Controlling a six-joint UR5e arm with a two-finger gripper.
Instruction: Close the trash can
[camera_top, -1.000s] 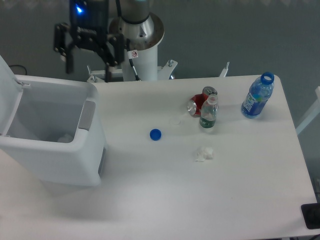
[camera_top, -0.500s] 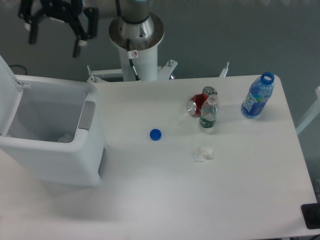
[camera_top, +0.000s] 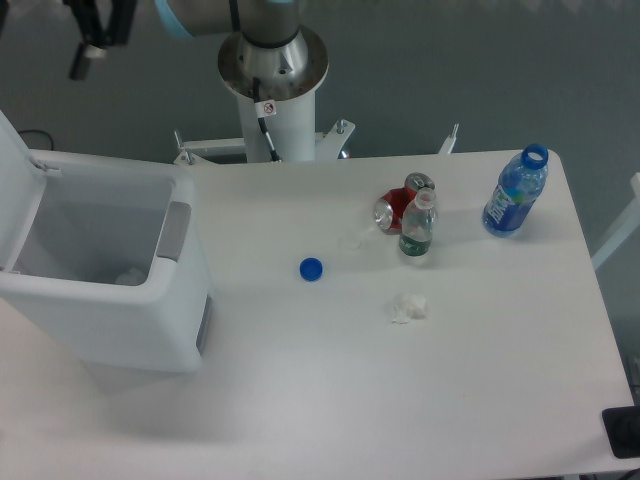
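Note:
The trash can (camera_top: 120, 325) is a large white boxy bin at the table's left end. It stands open, with its lid (camera_top: 12, 190) swung up at the left edge of the frame and a grey latch strip (camera_top: 172, 232) on its right rim. Some crumpled white paper (camera_top: 128, 273) lies inside. My gripper (camera_top: 42, 45) is high at the top left corner, above and behind the bin and well clear of it. One dark finger (camera_top: 88, 45) shows fully, and the other is cut off by the frame edge. The two are spread wide with nothing between them.
The robot's white pedestal (camera_top: 272, 85) rises behind the table. A blue cap (camera_top: 311, 268) lies mid-table. To the right are a tipped red can (camera_top: 395, 210), a small green-labelled bottle (camera_top: 416, 228), a white paper wad (camera_top: 407, 307) and an uncapped blue bottle (camera_top: 515, 195).
My gripper has risen and swung left from just behind the bin's back rim to the top left corner, now partly out of frame. Bin and table items have not moved.

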